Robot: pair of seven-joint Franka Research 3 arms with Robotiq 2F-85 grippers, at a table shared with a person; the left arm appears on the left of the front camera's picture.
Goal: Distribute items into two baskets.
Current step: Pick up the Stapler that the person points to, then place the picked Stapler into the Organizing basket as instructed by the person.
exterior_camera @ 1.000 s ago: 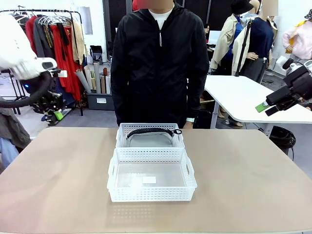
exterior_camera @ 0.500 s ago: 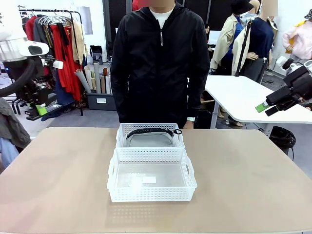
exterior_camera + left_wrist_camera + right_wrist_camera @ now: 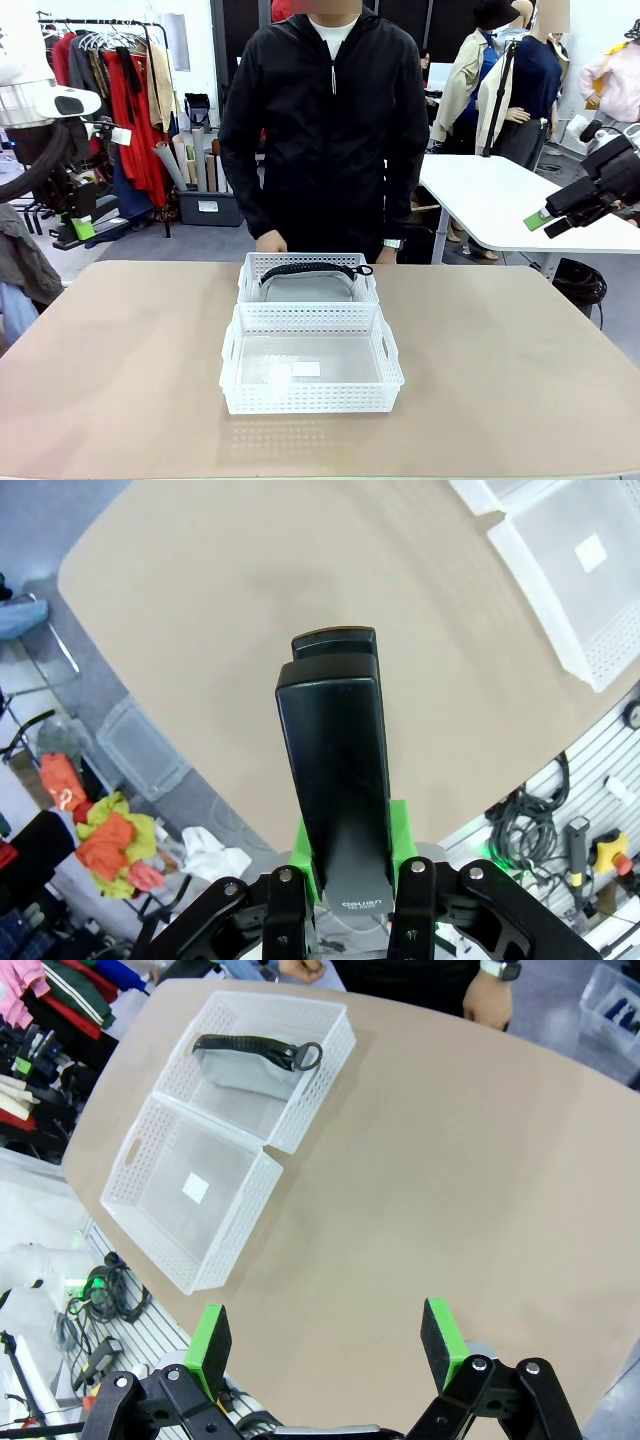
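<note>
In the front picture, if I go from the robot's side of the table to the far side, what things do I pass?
Near basket, empty → far basket holding the grey pouch → the person's hand at the table's far edge.

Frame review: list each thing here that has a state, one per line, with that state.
Grey pouch: lying in the far basket, zipper strap on top.
Near basket: holds no item; a white label on its floor.
Stapler: held upright, off the table.
Left pincer: shut on the stapler, raised beyond the table's left edge.
Right pincer: open, holding nothing, raised at the right.
</note>
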